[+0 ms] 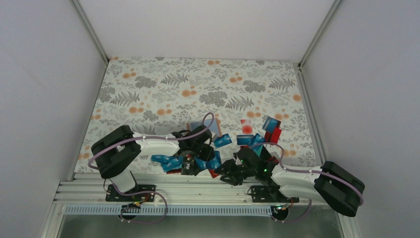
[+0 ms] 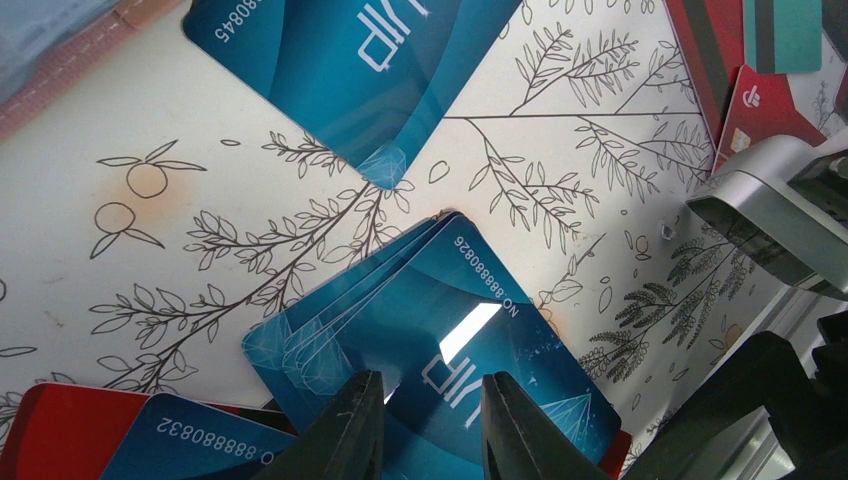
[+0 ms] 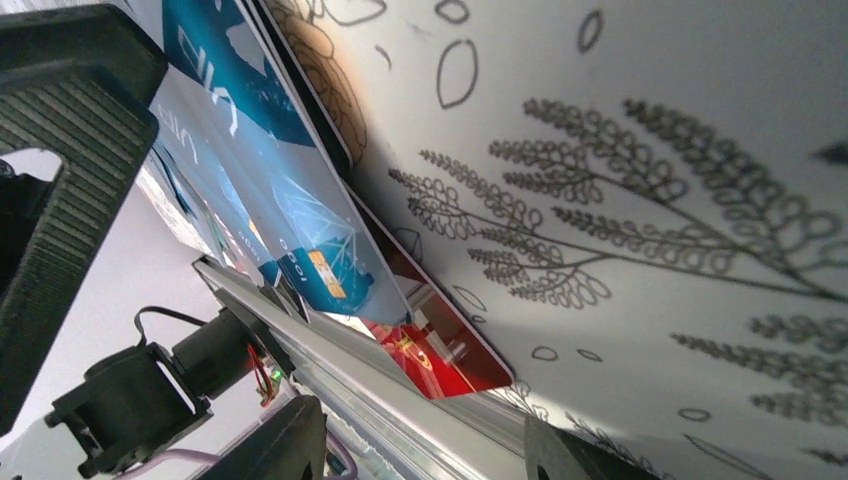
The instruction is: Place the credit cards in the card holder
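Observation:
Blue, teal and red credit cards point(image 1: 223, 140) lie scattered near the table's front edge. A fanned stack of blue VIP cards point(image 2: 440, 320) lies flat under my left gripper point(image 2: 430, 425). Its jaws stand a little apart just above the top card, with nothing pinched between them. Another blue VIP card point(image 2: 340, 70) lies beyond it. The tan-pink card holder point(image 2: 60, 45) shows only as a stitched edge at the top left; from above the card holder point(image 1: 208, 126) lies behind the left arm. My right gripper point(image 3: 420, 445) is open, low at the table's edge, facing a red card point(image 3: 445, 355) partly under blue cards point(image 3: 290, 200).
An aluminium rail point(image 3: 400, 405) runs along the table's near edge just below the red card. More red cards point(image 2: 750, 100) and a teal one point(image 2: 785, 30) lie to the right of the left gripper. The two grippers point(image 1: 189, 166) point(image 1: 229, 174) work close together.

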`<state>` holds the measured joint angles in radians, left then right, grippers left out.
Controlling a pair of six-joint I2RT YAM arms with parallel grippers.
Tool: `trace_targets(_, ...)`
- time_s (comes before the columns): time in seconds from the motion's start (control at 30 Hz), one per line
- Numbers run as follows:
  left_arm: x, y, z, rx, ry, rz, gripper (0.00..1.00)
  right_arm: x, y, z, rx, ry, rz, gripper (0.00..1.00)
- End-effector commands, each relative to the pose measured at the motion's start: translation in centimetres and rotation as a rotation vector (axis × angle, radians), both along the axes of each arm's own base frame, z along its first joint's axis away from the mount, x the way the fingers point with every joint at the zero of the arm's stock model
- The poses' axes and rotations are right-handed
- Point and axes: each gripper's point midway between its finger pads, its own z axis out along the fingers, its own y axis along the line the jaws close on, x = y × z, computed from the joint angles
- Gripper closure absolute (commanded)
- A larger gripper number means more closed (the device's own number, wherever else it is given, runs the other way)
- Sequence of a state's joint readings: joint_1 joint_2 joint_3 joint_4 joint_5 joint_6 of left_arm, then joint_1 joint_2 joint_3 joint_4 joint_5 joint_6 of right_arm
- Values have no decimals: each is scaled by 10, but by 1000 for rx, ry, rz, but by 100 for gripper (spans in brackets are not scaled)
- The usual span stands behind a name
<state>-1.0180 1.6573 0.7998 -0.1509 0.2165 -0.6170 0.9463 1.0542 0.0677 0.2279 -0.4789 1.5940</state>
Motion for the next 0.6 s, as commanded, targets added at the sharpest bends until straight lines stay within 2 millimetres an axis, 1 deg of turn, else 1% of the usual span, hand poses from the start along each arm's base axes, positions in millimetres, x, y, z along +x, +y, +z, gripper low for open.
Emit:
trace_targets(0.0, -16, 18, -21, 61, 61, -2, 75, 0, 8, -3, 2, 15, -19, 49)
trace_targets(0.23, -19, 22, -23, 65, 69, 7, 75, -1, 16, -11, -22, 72, -22, 49)
trace_targets(0.37, -19, 24, -24, 66, 70, 11, 76, -7, 17, -21, -45, 123, -13, 51)
trace_targets(0.43, -19, 24, -23, 64, 70, 12, 76, -8, 17, -23, -56, 129, -16, 52)
trace_targets(0.57, -20, 25, -23, 61, 68, 16, 76, -1, 13, -21, -81, 103, -59, 55)
